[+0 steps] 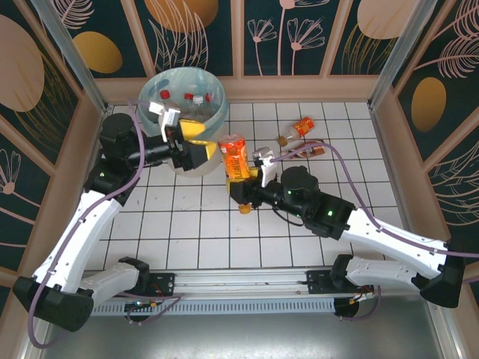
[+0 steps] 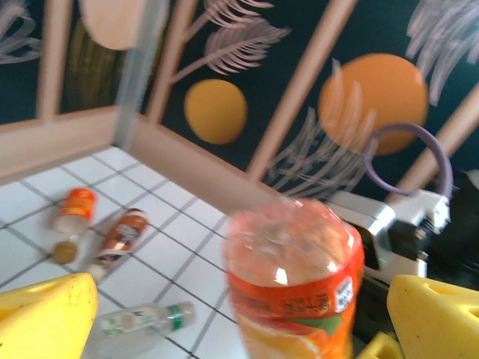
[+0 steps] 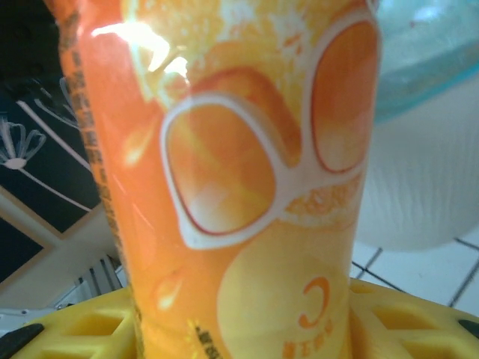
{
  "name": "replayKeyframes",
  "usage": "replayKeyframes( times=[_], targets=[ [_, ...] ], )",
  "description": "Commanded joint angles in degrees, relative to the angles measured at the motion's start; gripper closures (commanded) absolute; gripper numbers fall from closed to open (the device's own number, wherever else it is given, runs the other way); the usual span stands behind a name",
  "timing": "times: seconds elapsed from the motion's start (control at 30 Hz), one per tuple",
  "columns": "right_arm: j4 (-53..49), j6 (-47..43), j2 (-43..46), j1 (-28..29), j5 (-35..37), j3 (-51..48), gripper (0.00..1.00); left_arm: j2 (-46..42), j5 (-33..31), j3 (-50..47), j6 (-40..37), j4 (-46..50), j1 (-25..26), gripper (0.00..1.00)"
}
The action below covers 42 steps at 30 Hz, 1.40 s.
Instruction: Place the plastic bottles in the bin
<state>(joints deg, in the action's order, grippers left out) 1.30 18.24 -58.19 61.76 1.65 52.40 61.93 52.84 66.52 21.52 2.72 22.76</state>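
Over the white-tiled bench (image 1: 299, 224), my right end effector (image 1: 241, 182) clamps an orange-labelled bottle (image 1: 236, 157), upside down, clear rounded end up; my left end effector (image 1: 198, 144) gapes apart.

The work surface (image 1: 196, 241) is a white grid-lined tabletop. Dark panels (image 1: 262, 34) with leaf and orange-disc prints, framed in pale wood, enclose it on three sides.
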Motion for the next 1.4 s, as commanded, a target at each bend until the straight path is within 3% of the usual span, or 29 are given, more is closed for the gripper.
replayKeyframes(
  times=[0.0,0.23,0.3,0.4,0.53,0.63,0.73,0.8,0.9,0.97,1.03,1.17,1.37],
  targets=[
    [7.8,-3.8,-0.7,1.0,-2.9,0.8,0.51,-0.3,5.5,-0.9,-0.5,-3.1,3.7,0.02],
    [9.7,-5.9,-2.1,2.9,-4.4,1.8,0.51,1.0,3.9,-1.1,1.0,-4.3,5.0,0.04],
    [9.7,-5.9,-2.2,3.1,-4.5,1.9,0.51,1.1,3.5,-1.6,1.8,-5.6,5.1,0.12],
    [9.4,-6.0,-2.2,3.4,-4.7,1.9,0.5,0.7,3.0,-2.2,2.3,-7.5,5.2,0.33],
    [9.3,-6.0,-2.2,3.5,-4.5,1.8,0.5,1.0,2.9,-1.8,2.9,-7.9,5.2,0.38],
    [9.4,-6.0,-2.1,3.5,-4.0,1.6,0.49,1.3,3.4,-1.9,3.5,-9.0,5.2,0.5],
    [9.1,-5.6,-2.1,3.5,-2.1,1.6,0.42,1.0,1.3,-1.8,3.5,-9.6,5.2,0.51],
    [8.6,-4.9,-1.9,3.5,0.5,1.6,0.32,0.5,-1.7,-1.2,3.8,-10.0,5.2,0.5],
    [6.8,-3.7,-1.2,3.5,7.0,2.0,0.22,-0.3,-9.6,0.8,4.7,-9.9,5.2,0.52],
    [4.8,-2.6,-0.5,3.5,12.9,2.3,0.2,-0.5,-17.3,3.0,5.1,-8.5,5.2,0.48],
    [2.4,-0.7,0.8,3.6,20.3,2.3,0.2,-0.2,-26.5,6.2,4.6,-5.1,5.2,0.55],
    [-1.3,5.3,5.0,3.6,34.3,0.6,0.19,1.6,-43.2,13.3,3.7,0.6,5.2,0.59],
    [0.1,7.3,10.9,3.5,37.1,-3.5,0.19,5.9,-61.2,21.2,-3.0,1.5,5.2,0.62]
  ],
)
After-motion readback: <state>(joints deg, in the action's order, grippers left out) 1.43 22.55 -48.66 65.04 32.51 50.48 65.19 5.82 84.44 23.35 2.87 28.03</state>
